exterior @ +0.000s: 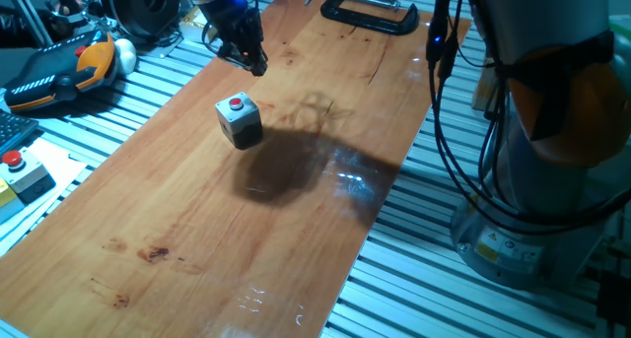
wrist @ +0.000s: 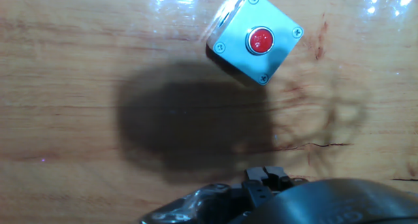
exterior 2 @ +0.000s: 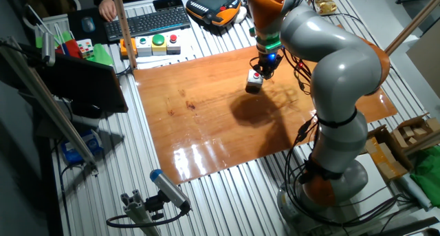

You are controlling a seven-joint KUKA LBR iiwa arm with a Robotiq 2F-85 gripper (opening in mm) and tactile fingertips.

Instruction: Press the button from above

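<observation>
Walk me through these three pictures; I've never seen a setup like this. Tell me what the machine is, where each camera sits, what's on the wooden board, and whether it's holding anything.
The machine is a robot arm, grey and orange, standing beside a wooden board on a slatted metal table. At its tip is a gripper, a two-fingered hand.

Two pictures come from fixed cameras looking at the table from different sides. The third comes from a camera on the hand itself, looking straight down at the board.

On the board sits one task object: the button, a small red push button on top of a light-grey box. The gripper hangs above the board, off to one side of the button, and holds nothing. The fingertips are closed.

A black clamp sits at the board's far end.
</observation>
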